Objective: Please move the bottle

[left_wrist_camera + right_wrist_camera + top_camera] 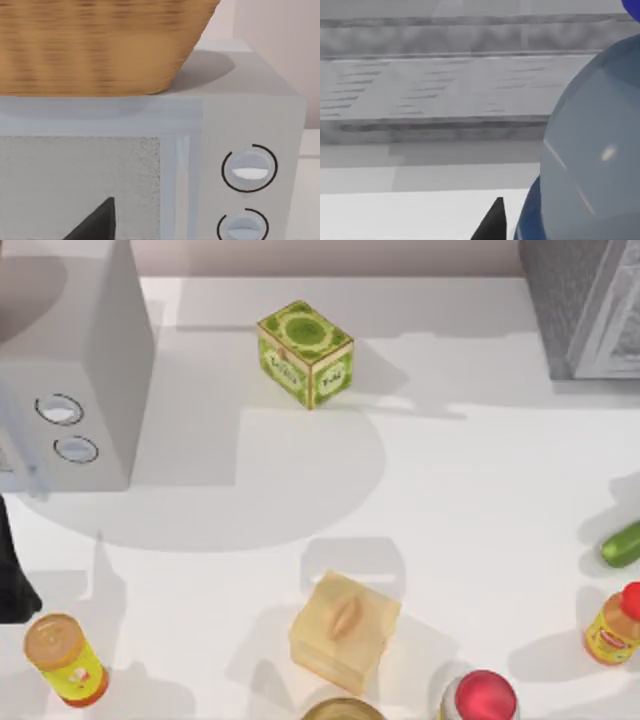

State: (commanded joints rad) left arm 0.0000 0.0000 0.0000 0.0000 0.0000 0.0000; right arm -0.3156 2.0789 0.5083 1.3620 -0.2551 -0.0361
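**Bottle close against the right wrist camera**

The bottle [590,150] is not among the things on the table from above: green box [306,353], tan block [343,630], microwave [70,360]. The left wrist view faces the microwave and a basket [100,45]. In the right wrist view, the bottle's clear shoulder looms close; I cannot tell either gripper's grip.

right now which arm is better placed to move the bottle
Right. In its wrist view the clear bottle sits right up against that hand. The left wrist view faces the microwave and a basket.
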